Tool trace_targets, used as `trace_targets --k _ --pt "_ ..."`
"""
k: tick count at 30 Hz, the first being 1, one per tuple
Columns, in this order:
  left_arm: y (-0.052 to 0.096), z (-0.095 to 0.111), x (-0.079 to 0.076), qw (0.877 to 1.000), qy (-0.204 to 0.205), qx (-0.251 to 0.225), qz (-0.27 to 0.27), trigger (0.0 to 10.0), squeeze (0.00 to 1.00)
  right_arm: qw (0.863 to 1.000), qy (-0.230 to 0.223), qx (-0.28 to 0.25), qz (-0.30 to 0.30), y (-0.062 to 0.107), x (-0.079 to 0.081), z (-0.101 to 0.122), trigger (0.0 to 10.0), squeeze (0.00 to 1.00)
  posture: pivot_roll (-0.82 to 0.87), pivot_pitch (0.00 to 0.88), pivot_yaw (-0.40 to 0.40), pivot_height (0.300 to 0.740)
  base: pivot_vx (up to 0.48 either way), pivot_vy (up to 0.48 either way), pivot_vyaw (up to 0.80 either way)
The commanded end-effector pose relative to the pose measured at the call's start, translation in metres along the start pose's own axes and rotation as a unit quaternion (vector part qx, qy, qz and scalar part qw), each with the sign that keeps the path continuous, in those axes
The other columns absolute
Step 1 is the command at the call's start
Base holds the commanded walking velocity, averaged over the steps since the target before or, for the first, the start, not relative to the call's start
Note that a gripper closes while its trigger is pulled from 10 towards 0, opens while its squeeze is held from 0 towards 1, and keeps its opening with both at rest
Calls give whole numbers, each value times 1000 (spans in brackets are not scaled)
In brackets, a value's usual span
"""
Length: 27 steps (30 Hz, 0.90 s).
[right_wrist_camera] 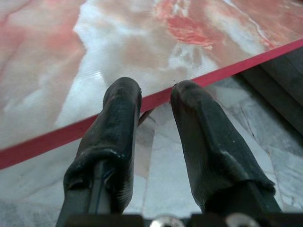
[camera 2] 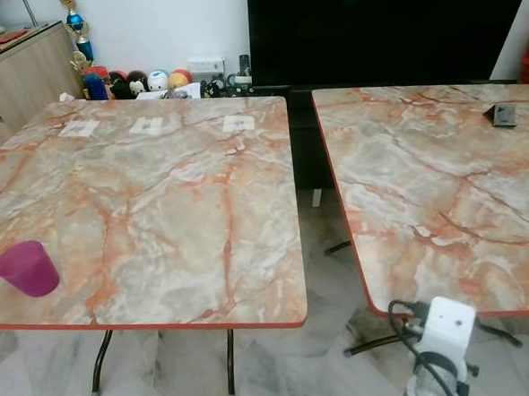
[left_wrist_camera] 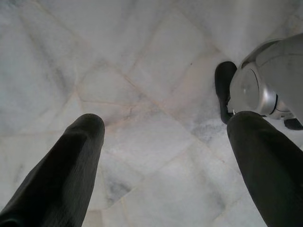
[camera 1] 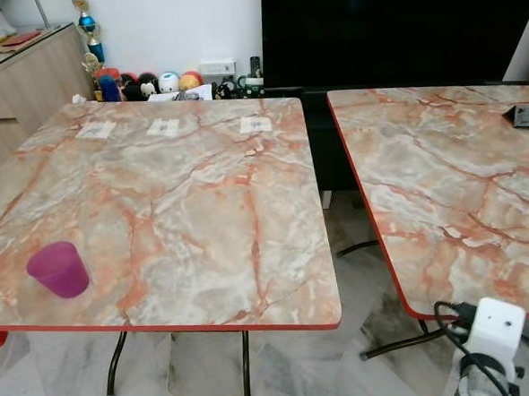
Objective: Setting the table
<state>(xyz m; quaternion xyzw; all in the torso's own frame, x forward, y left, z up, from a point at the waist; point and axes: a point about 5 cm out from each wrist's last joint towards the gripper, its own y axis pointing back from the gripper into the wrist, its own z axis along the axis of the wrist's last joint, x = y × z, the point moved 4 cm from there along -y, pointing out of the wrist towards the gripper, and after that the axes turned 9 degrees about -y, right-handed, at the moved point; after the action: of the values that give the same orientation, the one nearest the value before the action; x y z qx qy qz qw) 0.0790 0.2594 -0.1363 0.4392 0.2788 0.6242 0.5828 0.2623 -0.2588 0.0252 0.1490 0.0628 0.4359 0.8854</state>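
Barely started — just one purple cup [camera 1: 59, 269] on the left table [camera 1: 202, 211]. Left hand [left_wrist_camera: 165, 142] hangs wide apart over the floor; right hand [right_wrist_camera: 156, 94] is empty, fingers slightly apart, at the other table's [camera 1: 452, 186] edge.

A cup [camera 1: 59, 269] stands near the left table's [camera 1: 183, 194] front-left corner; a second table [camera 1: 452, 186] stands right of it.

Even, soft indoor light, head views sharp; pale glare sheens the left desk [camera 1: 176, 212]; close black fingers [right_wrist_camera: 118, 137] blur in wrist views.
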Motion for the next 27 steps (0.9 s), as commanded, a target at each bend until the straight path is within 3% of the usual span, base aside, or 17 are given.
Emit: trace_targets --k 1,8,11,14,22,24,27 --pt "2 -5 -2 1000 1 6 -2 10000 0 996 4 83 -35 1 -14 -37 10000 0 -14 40 -19 740 0 0 0" --pt "2 -6 -2 1000 3 6 -2 10000 0 989 -15 119 -90 4 -32 -52 10000 0 -7 39 -21 740 0 0 0" --pt "2 -6 -3 1000 3 6 -2 10000 0 986 -39 87 -134 4 -47 -42 10000 0 -8 37 -22 740 0 0 0" --pt "2 -5 -3 1000 1 5 -4 10000 0 981 -72 20 -178 6 -63 -21 10000 0 -14 34 -20 740 0 0 0" --pt "2 -6 -5 1000 1 5 -8 10000 0 976 -66 3 -208 10 -73 -15 10000 0 -15 26 -24 740 0 0 0" --pt "2 -6 -6 1000 1 5 -8 10000 0 975 -67 16 -213 10 -74 -20 10000 0 -22 24 -26 740 0 0 0" --pt "2 -6 -7 1000 0 6 -11 10000 0 971 -103 100 -189 6 -65 -51 10000 0 -20 23 -29 740 0 0 0"
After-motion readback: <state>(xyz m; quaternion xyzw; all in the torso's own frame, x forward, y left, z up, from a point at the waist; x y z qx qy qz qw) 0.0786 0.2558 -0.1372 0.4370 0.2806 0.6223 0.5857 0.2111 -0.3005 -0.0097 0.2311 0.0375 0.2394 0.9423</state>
